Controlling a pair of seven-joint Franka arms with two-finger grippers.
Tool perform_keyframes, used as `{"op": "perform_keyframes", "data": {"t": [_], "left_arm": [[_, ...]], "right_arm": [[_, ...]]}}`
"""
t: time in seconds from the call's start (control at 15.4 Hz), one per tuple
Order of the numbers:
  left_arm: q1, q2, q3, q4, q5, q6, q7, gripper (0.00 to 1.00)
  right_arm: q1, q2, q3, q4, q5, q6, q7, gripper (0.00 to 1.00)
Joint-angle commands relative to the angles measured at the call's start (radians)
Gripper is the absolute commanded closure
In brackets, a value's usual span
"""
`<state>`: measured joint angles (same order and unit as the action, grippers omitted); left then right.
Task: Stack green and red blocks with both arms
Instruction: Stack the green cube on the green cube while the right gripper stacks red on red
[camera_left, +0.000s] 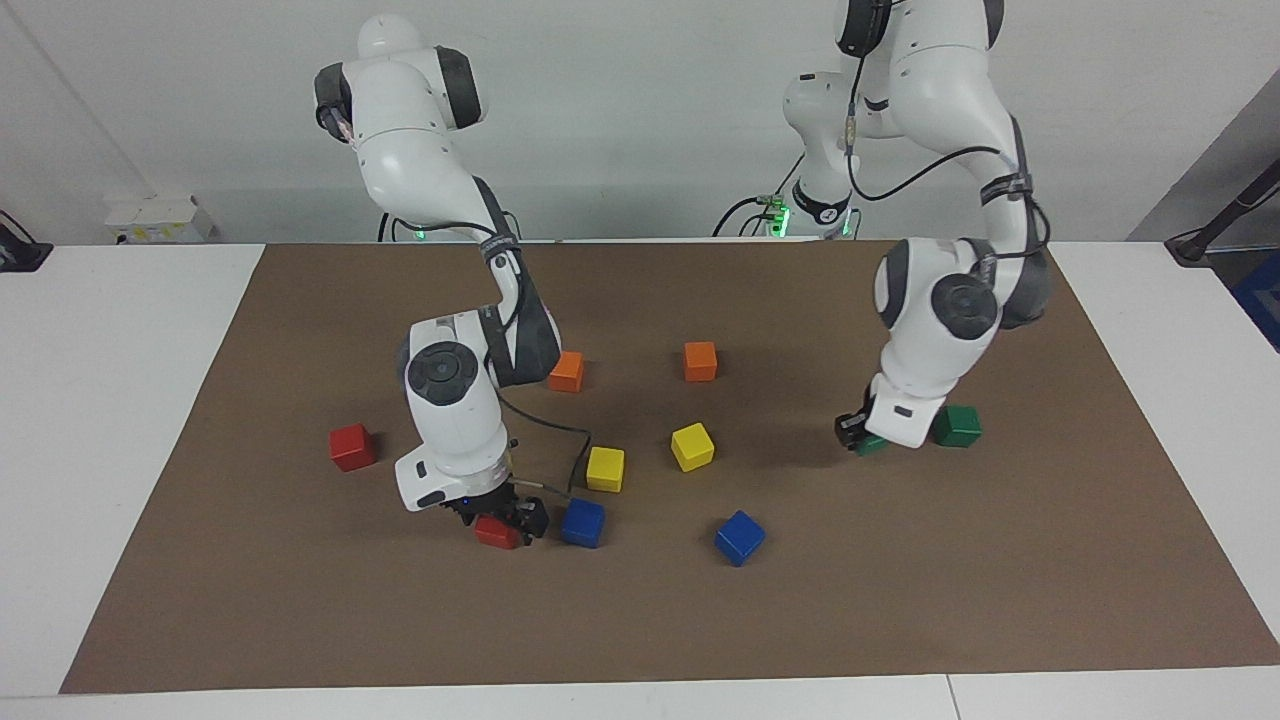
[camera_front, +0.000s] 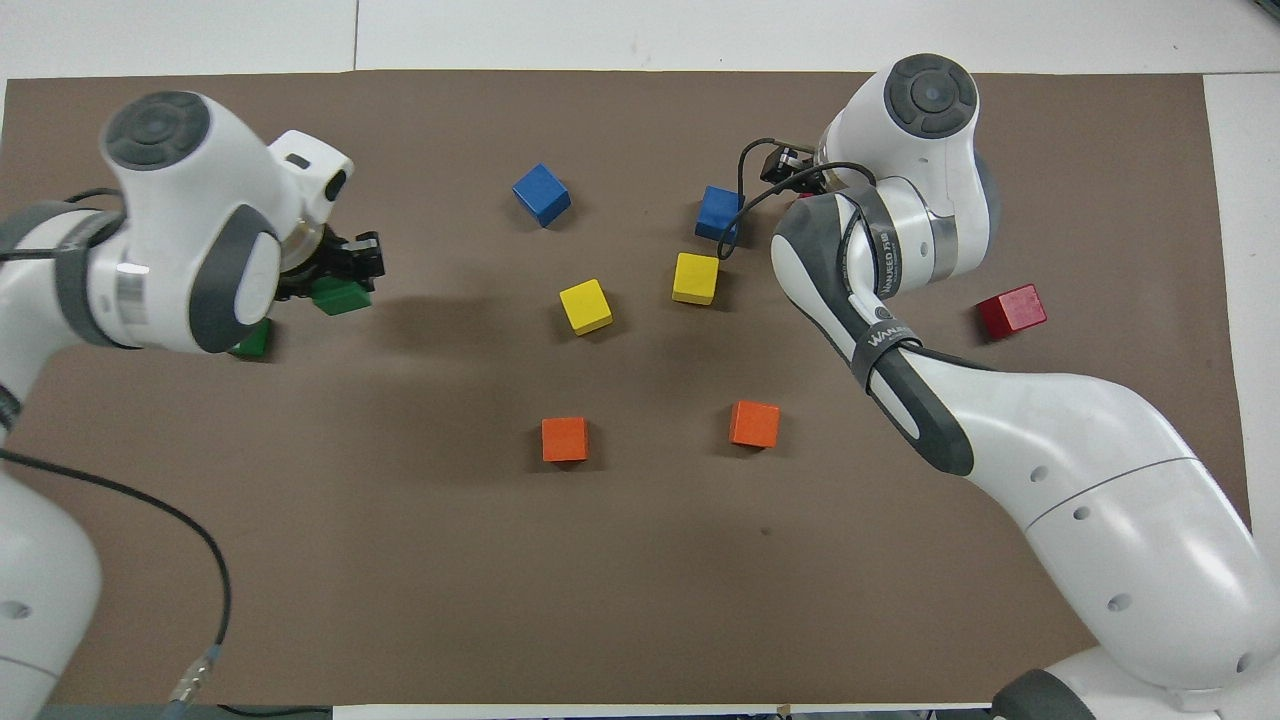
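Observation:
My right gripper (camera_left: 500, 522) is down at the mat around a red block (camera_left: 495, 533), right beside a blue cube (camera_left: 583, 522). In the overhead view the right arm hides nearly all of this block and the right gripper (camera_front: 790, 175). The second red block (camera_left: 351, 446) (camera_front: 1012, 311) lies alone toward the right arm's end. My left gripper (camera_left: 858, 433) (camera_front: 345, 268) holds up a green block (camera_left: 872, 444) (camera_front: 342, 297), which is partly hidden by the hand. The second green block (camera_left: 958, 425) (camera_front: 250, 343) lies beside it, nearer to the robots.
On the brown mat (camera_left: 900, 600) lie two yellow cubes (camera_left: 605, 468) (camera_left: 692, 446), a second blue cube (camera_left: 740, 537) and two orange cubes (camera_left: 566, 371) (camera_left: 700, 361), all between the two grippers. The right arm's cable hangs by the nearer yellow cube.

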<state>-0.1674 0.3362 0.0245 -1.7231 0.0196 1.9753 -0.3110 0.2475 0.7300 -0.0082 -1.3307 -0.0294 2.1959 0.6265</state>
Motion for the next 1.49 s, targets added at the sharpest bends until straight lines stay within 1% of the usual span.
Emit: {"op": "perform_keyframes", "data": {"t": [0.0, 0.06, 0.13, 0.19, 0.39, 0.58, 0.65, 0.78, 0.84, 0.91, 1.04, 1.17, 1.3, 1.43], "left_arm": [[0.126, -0.094, -0.014, -0.108, 0.003, -0.013, 0.27, 1.0], [0.162, -0.094, -0.014, -0.118, -0.003, -0.006, 0.344, 1.0], [0.19, -0.097, -0.014, -0.133, -0.003, 0.008, 0.399, 1.0], [0.212, -0.1, -0.014, -0.141, -0.007, 0.025, 0.441, 1.0], [0.232, -0.091, -0.014, -0.148, -0.012, 0.065, 0.469, 1.0], [0.229, -0.075, -0.014, -0.157, -0.012, 0.114, 0.469, 1.0], [0.226, -0.065, -0.014, -0.156, -0.01, 0.123, 0.469, 1.0], [0.221, -0.057, -0.012, -0.164, -0.01, 0.138, 0.486, 1.0], [0.223, -0.059, -0.012, -0.173, -0.01, 0.137, 0.497, 1.0], [0.226, -0.059, -0.014, -0.173, -0.01, 0.137, 0.497, 1.0], [0.229, -0.057, -0.012, -0.173, -0.01, 0.143, 0.512, 1.0], [0.227, -0.057, -0.012, -0.185, -0.01, 0.154, 0.52, 1.0], [0.221, -0.059, -0.012, -0.199, -0.01, 0.172, 0.518, 1.0], [0.223, -0.059, -0.012, -0.204, -0.01, 0.172, 0.521, 1.0]], "right_arm": [[-0.001, 0.0, 0.002, -0.065, -0.021, 0.083, 0.027, 0.21], [0.003, -0.006, 0.002, -0.082, -0.018, 0.088, 0.03, 0.4], [0.003, -0.009, 0.004, -0.09, -0.011, 0.088, 0.041, 0.75], [0.006, -0.012, 0.004, -0.099, -0.009, 0.084, 0.056, 1.0], [-0.004, -0.014, 0.002, -0.09, -0.02, 0.065, 0.052, 1.0], [-0.01, -0.034, 0.002, -0.068, -0.021, 0.006, 0.026, 1.0], [-0.013, -0.043, 0.001, -0.071, -0.024, -0.017, -0.025, 1.0], [-0.028, -0.11, -0.006, -0.102, -0.026, -0.097, -0.152, 1.0], [-0.043, -0.16, -0.004, -0.152, -0.029, -0.122, -0.212, 1.0], [-0.054, -0.232, -0.006, -0.239, -0.029, -0.114, -0.29, 1.0], [-0.118, -0.354, -0.006, -0.41, -0.03, -0.035, -0.468, 1.0], [-0.181, -0.453, -0.004, -0.562, -0.03, 0.043, -0.638, 1.0], [-0.255, -0.506, -0.003, -0.654, -0.029, 0.091, -0.799, 1.0], [-0.301, -0.529, -0.003, -0.729, -0.026, 0.16, -0.924, 1.0]]}}
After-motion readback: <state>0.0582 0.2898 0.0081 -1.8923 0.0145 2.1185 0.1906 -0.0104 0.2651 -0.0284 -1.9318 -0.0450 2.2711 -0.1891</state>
